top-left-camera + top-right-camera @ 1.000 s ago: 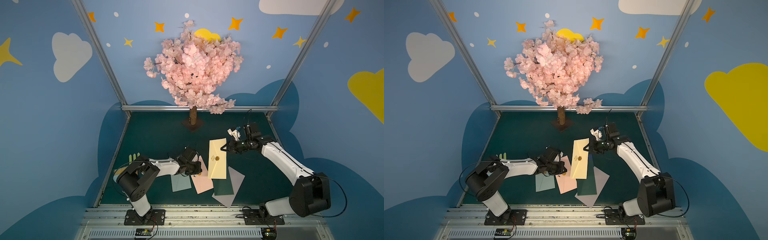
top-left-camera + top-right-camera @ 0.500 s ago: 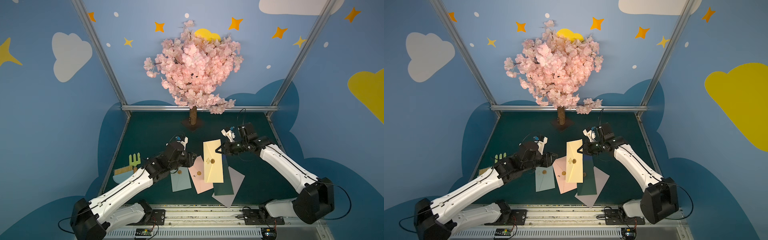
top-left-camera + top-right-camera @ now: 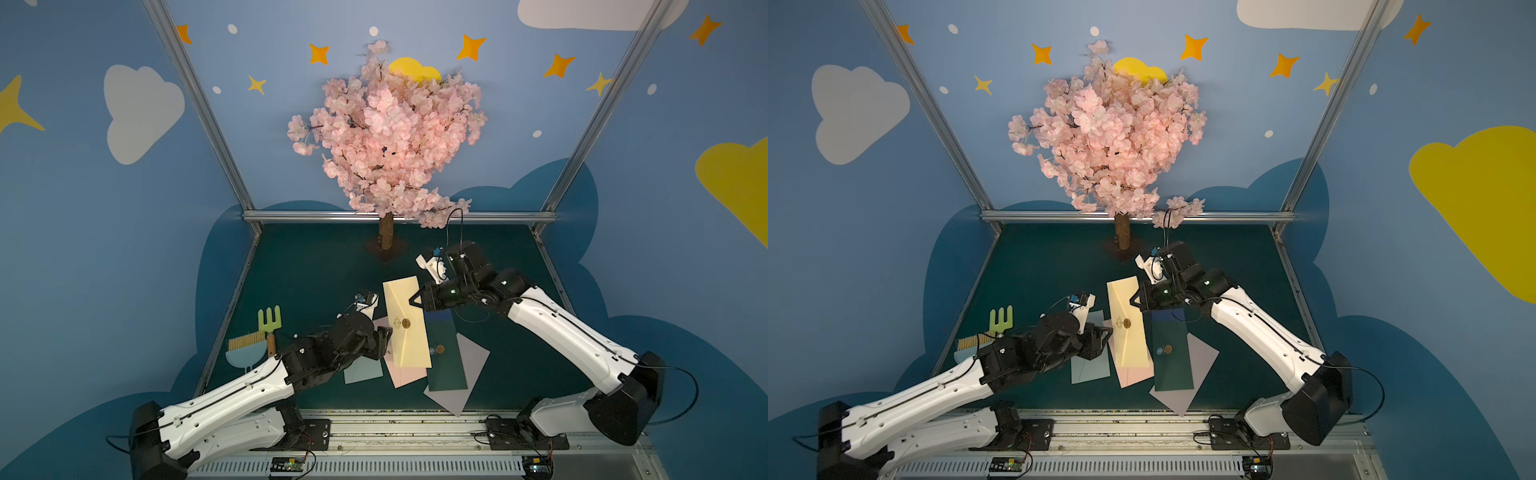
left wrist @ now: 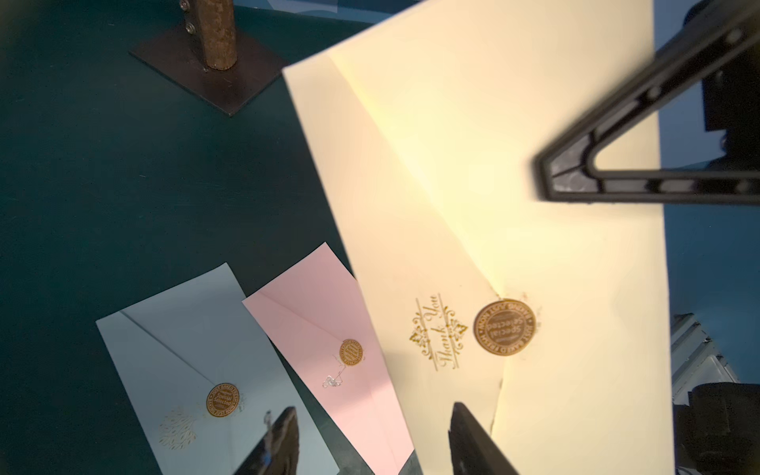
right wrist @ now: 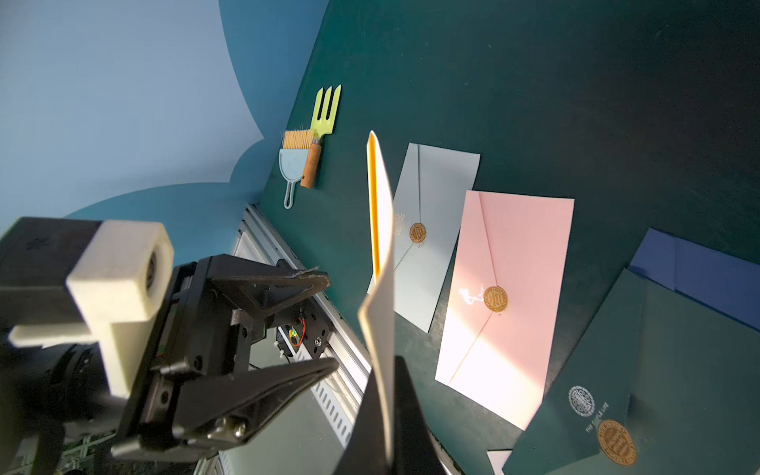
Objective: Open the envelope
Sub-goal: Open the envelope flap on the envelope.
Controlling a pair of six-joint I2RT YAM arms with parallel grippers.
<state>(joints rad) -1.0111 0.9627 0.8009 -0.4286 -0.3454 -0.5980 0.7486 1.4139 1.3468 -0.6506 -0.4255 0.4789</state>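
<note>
A cream envelope (image 3: 405, 324) (image 3: 1127, 328) with a gold round seal (image 4: 503, 327) hangs tilted above the table. Its flap lies closed under the seal. My right gripper (image 3: 415, 301) (image 3: 1133, 301) (image 5: 384, 366) is shut on the envelope's right edge, which shows edge-on (image 5: 380, 246) in the right wrist view. My left gripper (image 3: 385, 334) (image 3: 1106, 332) (image 4: 372, 411) stands open just left of the envelope, facing its sealed side. Nothing is between its fingers (image 5: 325, 281).
Sealed envelopes lie on the green table: pale blue (image 3: 363, 370), pink (image 3: 405, 374), dark green (image 3: 446, 361), lilac (image 3: 465, 374), navy (image 5: 699, 271). A green fork (image 3: 270, 320) and brush (image 3: 247, 349) lie at the left. A pink blossom tree's trunk (image 3: 385, 237) stands at the back.
My left arm has swung out from its folded pose toward the cream envelope and its gripper has opened. The right arm has carried the envelope slightly left.
</note>
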